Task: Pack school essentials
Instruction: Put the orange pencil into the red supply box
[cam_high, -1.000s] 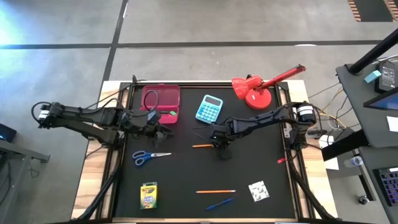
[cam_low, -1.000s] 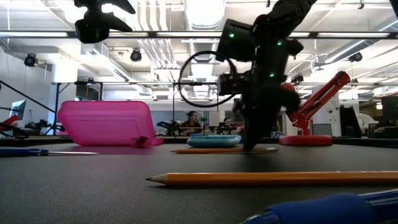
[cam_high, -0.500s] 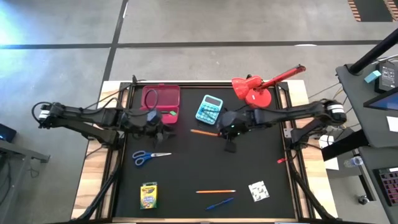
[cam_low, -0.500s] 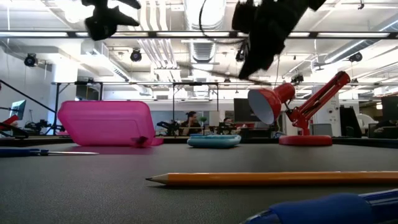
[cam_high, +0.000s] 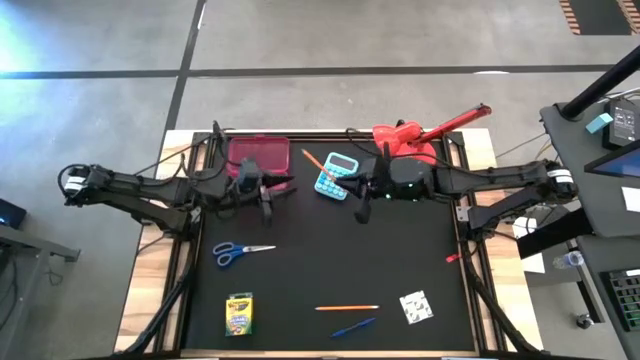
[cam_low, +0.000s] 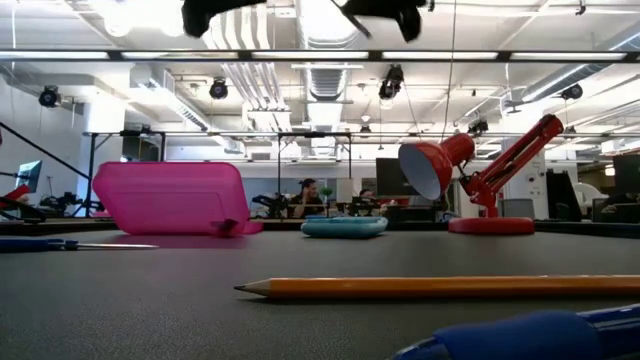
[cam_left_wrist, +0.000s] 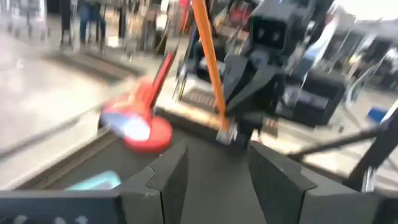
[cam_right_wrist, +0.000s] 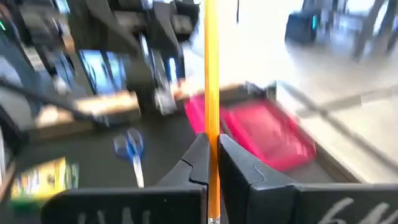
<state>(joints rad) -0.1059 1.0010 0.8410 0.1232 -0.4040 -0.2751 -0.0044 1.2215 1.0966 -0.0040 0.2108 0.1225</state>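
**Pencil carried toward the pink case**

Right gripper (cam_high: 362, 190), clamped on an orange pencil (cam_high: 316, 164), holds it aloft; its long axis slants toward the pink case (cam_high: 258, 160), just beyond. Left gripper (cam_high: 262, 195), fingers parted and empty, waits beside the case. The turquoise calculator (cam_high: 338, 176) lies beneath the path; scissors (cam_high: 242, 251) remain on the bench (cam_high: 400, 260).
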